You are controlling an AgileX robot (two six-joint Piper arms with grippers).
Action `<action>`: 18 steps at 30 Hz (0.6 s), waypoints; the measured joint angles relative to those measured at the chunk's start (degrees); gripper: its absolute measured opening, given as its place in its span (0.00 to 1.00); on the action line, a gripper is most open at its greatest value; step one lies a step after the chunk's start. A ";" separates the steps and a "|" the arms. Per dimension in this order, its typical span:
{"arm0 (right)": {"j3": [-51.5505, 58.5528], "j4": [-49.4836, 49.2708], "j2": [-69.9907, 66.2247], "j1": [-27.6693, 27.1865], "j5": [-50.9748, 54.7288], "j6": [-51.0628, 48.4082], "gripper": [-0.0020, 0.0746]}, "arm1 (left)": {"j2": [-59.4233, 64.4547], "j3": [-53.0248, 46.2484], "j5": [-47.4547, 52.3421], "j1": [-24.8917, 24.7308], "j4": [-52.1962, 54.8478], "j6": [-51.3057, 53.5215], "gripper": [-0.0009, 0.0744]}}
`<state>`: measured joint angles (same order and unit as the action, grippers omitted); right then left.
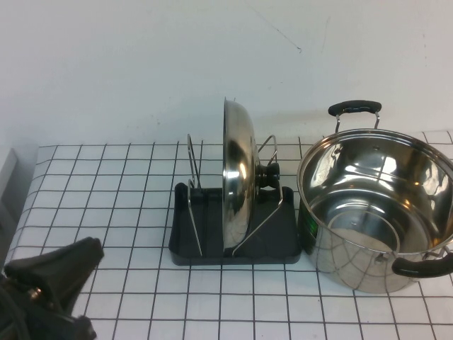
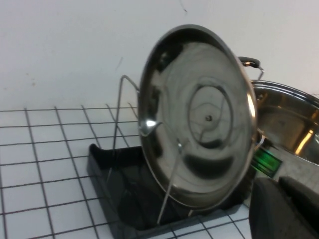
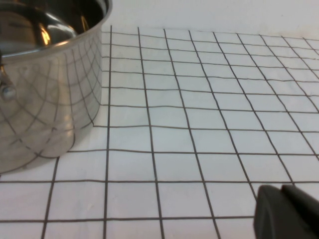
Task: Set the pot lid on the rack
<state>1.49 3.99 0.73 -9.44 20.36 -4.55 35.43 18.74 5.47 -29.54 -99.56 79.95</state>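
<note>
The pot lid (image 1: 239, 173) stands on edge in the rack (image 1: 283, 244), held between its silver wire loops, with its black knob (image 1: 269, 175) facing the pot. The left wrist view shows the lid's shiny underside (image 2: 199, 114) leaning in the dark grey rack (image 2: 114, 184). My left gripper (image 1: 81, 253) is shut and empty, raised over the table's front left, well away from the rack; its fingers sit together in the left wrist view (image 2: 278, 185). My right gripper (image 3: 280, 191) is shut and empty over the checked cloth; it is out of the high view.
A deep steel pot (image 1: 375, 205) with two black handles stands right of the rack, almost touching it; it also shows in the right wrist view (image 3: 45, 84). A white wall runs behind the checked tablecloth (image 1: 106, 212).
</note>
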 joint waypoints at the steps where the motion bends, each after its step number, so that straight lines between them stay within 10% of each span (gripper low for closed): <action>1: 0.00 0.00 0.00 0.00 0.00 0.00 0.02 | 0.09 0.00 0.05 1.16 0.13 -0.15 0.01; 8: 0.00 0.00 0.00 0.00 0.00 0.00 0.02 | -1.61 -0.48 -1.63 6.54 6.07 -7.72 0.01; 18: 0.00 0.00 0.00 0.00 0.00 0.00 0.02 | -17.67 -10.03 5.26 18.68 72.40 -77.91 0.01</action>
<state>1.49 3.99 0.73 -9.44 20.36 -4.55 17.76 8.71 10.73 -10.87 -27.17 2.04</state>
